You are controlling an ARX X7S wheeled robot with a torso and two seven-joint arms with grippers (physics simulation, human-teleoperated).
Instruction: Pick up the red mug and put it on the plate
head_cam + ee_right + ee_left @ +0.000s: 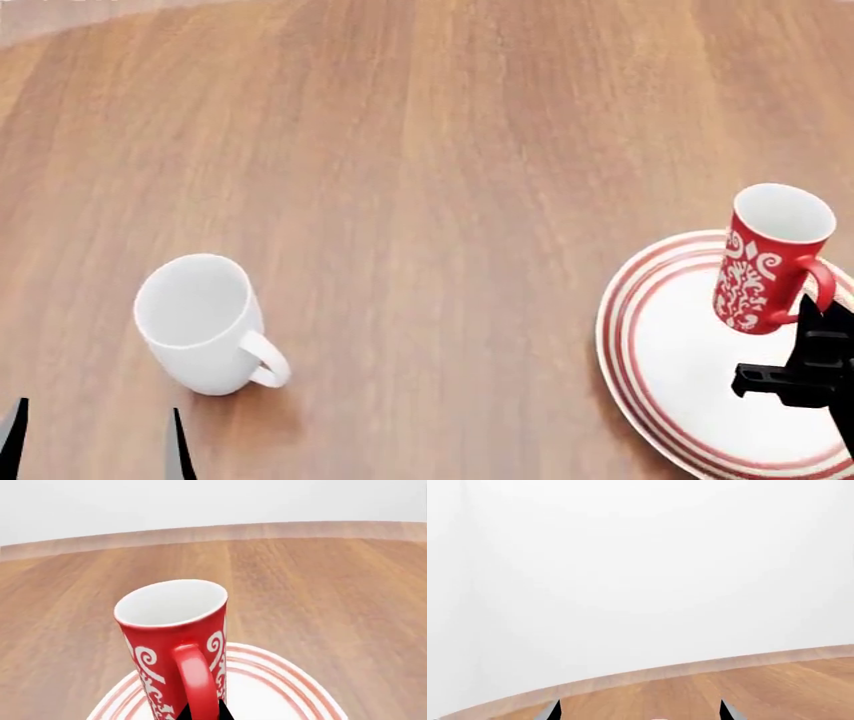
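The red mug (pixel 763 262), patterned in white with a white inside, leans over the left part of the plate (pixel 667 370), a white plate with red rings. My right gripper (pixel 809 318) is shut on the mug's red handle (pixel 195 680), its dark fingertips (pixel 225 713) on either side of it in the right wrist view. There the red mug (pixel 167 630) stands above the plate's ringed rim (pixel 280 675); I cannot tell whether its base touches. My left gripper (pixel 94 440) is open and holds nothing, low at the near left, its fingertips (pixel 554 711) wide apart over bare wood.
A plain white mug (pixel 200 322) stands on the wooden table (pixel 441 170) at the near left, handle toward the near right, just beyond my left gripper. The table's curved far edge (pixel 647 675) shows against a white wall.
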